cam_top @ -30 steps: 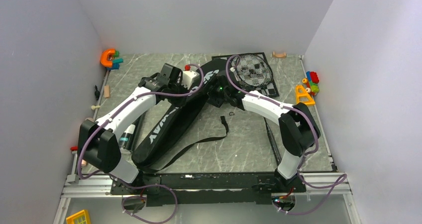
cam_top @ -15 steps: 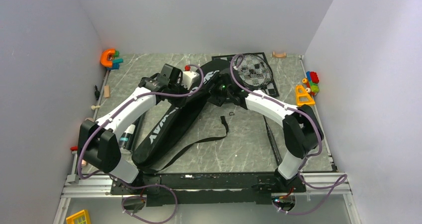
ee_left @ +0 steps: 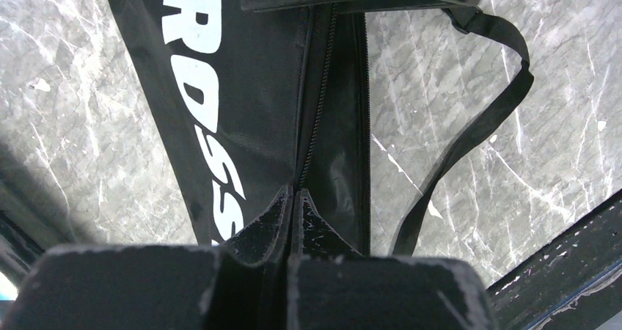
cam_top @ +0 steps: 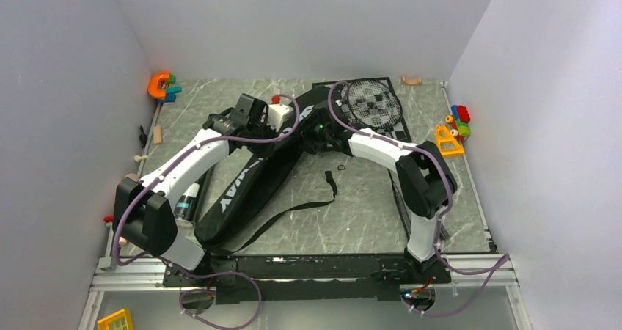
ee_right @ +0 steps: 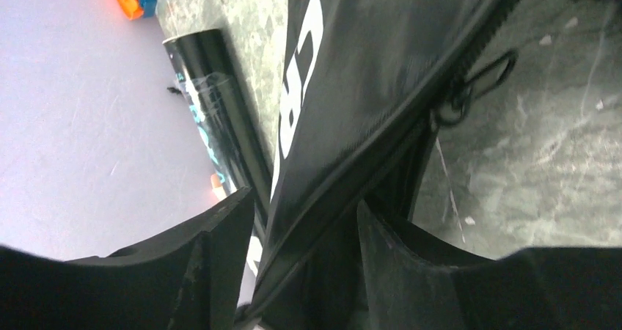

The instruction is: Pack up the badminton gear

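Pinching racket bag (ee_left: 242, 66) seam, left hand (ee_left: 293, 196); right hand (ee_right: 302, 204) spread astride bag edge

1. The left arm (cam_top: 187, 161) has white link shells running back from the wrist, with bulky black joint housings (cam_top: 150, 220) between them.
2. The right arm (cam_top: 381, 148) has the same white shells and black joints. A small green light (cam_top: 323, 130) shows just behind its gripper.
3. A purple cable (cam_top: 128, 213) loops along each arm from the wrist back to the base.
4. The left gripper (ee_left: 293, 194) has matte black fingers (ee_left: 253, 235) tapering to thin tips, scuffed with pale flecks.
5. The right gripper (ee_right: 308, 209) has broad black fingers (ee_right: 220, 231) with wedge edges, lightly scratched.
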Action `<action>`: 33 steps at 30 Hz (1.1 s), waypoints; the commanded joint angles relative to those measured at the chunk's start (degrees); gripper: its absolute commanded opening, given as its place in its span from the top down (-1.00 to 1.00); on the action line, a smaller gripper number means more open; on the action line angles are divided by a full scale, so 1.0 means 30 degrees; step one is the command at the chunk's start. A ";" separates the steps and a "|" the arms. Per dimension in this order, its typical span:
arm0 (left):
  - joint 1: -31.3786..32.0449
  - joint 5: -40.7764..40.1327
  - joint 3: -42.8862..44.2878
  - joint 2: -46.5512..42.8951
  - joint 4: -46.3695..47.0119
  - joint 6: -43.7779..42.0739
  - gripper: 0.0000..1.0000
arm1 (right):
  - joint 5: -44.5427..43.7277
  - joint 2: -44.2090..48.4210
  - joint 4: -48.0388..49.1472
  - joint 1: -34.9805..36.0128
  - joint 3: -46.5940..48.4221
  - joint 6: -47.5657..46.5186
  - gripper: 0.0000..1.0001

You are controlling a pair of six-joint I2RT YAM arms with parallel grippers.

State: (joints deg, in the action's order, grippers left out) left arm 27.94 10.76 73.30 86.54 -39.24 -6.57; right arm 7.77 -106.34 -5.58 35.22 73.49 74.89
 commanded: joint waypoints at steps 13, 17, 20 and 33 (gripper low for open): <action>0.0341 -0.0531 -0.1520 -0.0993 0.2295 -0.0004 0.09 | -0.1690 -0.0019 -0.0334 0.0343 0.1920 -0.0030 0.86; 0.0504 -0.0466 -0.0927 -0.1110 0.2422 0.0423 -0.08 | -0.1827 0.0353 -0.0918 0.0524 0.2112 -0.0125 0.88; 0.0886 -0.0302 -0.0601 -0.1222 0.2371 0.0471 -0.10 | -0.1887 0.0424 -0.1169 0.0654 0.2295 -0.0253 0.86; 0.1779 -0.3100 -0.1797 -0.0693 0.3989 -0.1294 0.01 | -0.2005 0.0859 -0.1075 0.0853 0.2109 -0.0335 0.85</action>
State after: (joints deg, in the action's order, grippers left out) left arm 33.36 6.55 68.42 84.99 -31.38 -7.90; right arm 2.35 -107.42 -9.87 37.41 78.08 74.52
